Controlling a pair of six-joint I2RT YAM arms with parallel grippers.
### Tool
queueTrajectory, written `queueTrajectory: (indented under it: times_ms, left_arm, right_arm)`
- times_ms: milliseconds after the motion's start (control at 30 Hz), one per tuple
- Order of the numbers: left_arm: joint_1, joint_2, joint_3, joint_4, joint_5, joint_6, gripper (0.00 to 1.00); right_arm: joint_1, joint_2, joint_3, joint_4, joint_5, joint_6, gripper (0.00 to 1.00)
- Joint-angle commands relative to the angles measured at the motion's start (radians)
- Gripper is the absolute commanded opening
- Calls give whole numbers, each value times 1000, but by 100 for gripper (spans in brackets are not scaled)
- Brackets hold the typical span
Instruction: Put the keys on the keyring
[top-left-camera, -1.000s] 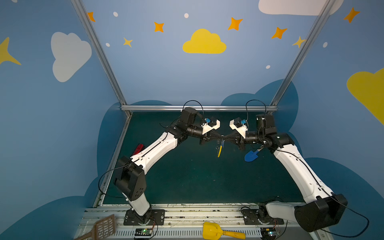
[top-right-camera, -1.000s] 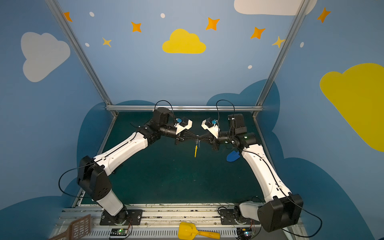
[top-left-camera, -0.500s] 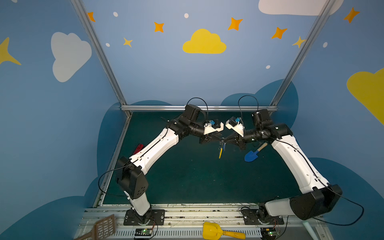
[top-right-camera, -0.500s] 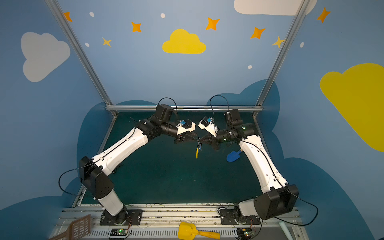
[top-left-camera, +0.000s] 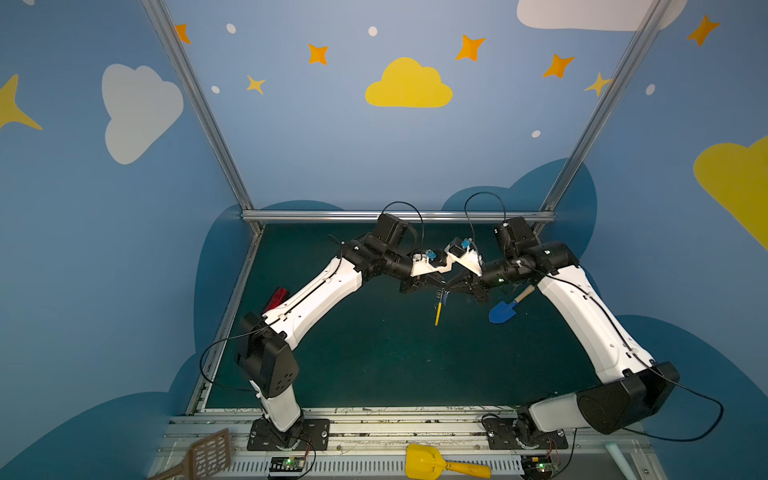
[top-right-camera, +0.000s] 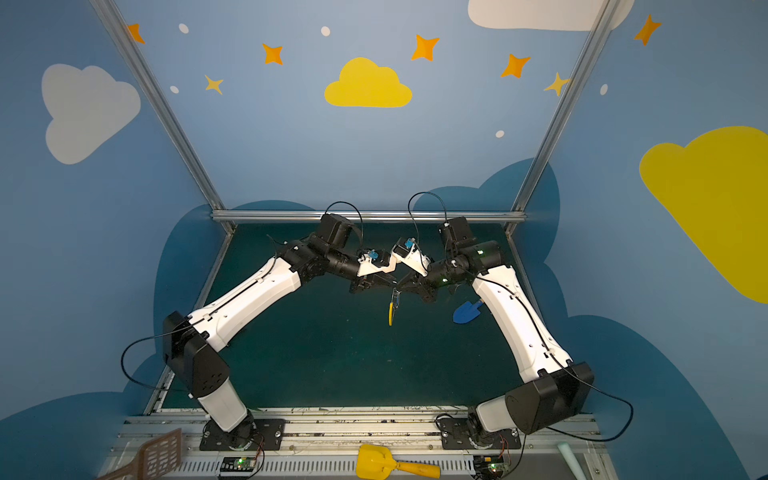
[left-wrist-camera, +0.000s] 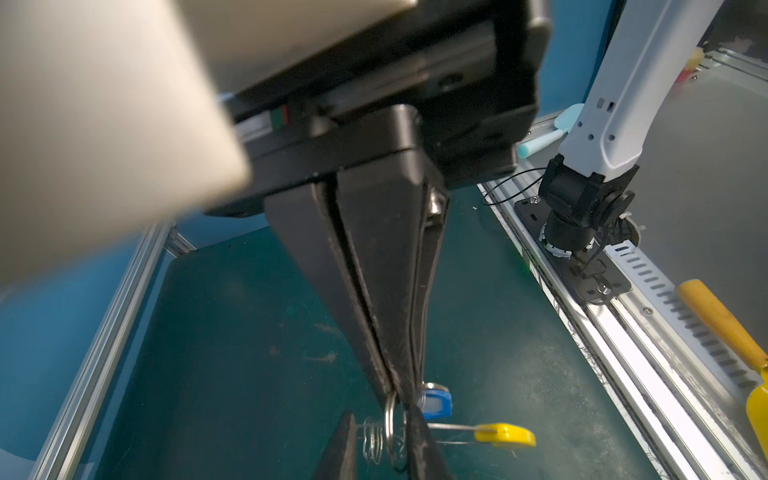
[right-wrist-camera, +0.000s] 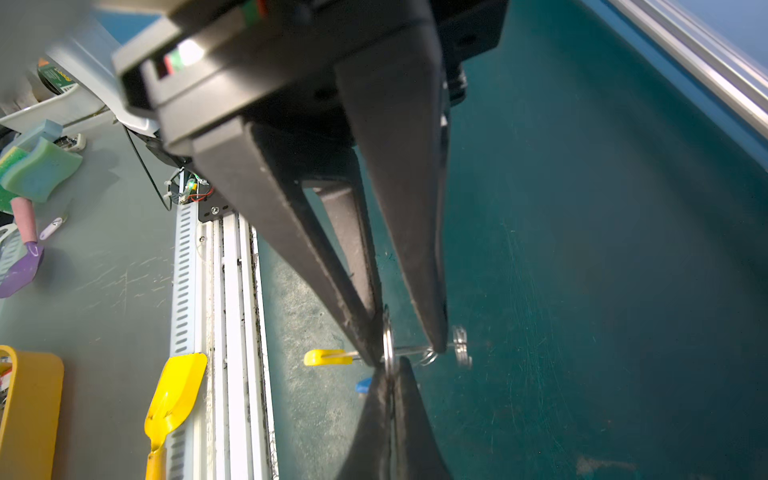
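We see both arms meeting over the middle of the dark green tabletop (top-left-camera: 374, 357), their tips facing each other. The right claw has its fingers drawn in to a sliver. At their very tips it pinches the tiny silver ring of the keys (left-wrist-camera: 435, 409), and the small oblong blue plastic tag hangs just beside those fingertips. The metal key itself we cannot make out. The left claw's fingers stand apart at the keyring (right-wrist-camera: 328, 357), a thin grey metal hoop seen edge-on with a yellow sleeve. Its wire runs across between the two fingertips, and the sleeve sticks out past one finger. The tiny ring sits against that wire between the left claw's fingers; whether it is threaded on we cannot tell. In both top views the keyring (top-left-camera: 437, 313) (top-right-camera: 391, 313) hangs below the two claws, near the blue toy shovel (top-left-camera: 503, 311) lying on the tabletop.

A second ago the white wrist mounts (top-left-camera: 432, 264) stood further apart; now they almost touch. The yellow sleeve sits slightly lower in the view. The shovel has not moved.
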Motion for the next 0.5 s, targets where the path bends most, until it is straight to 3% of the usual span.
queueTrajectory:
  times_ms: [0,233,333,467]
  left_arm:
    - [-2,15,20,-25,3,13,21]
    - [-4,16,16,-27,20,14,5]
    - [-4,13,12,-22,30,13,4]
    - [7,-17,-24,36,40,-17,4]
  right_arm:
    - [13,12,30,-34,-1,-10,0]
    - [28,22,39,-7,12,6,0]
    - [26,20,27,11,37,24,1]
    - [15,3,-4,44,43,43,17]
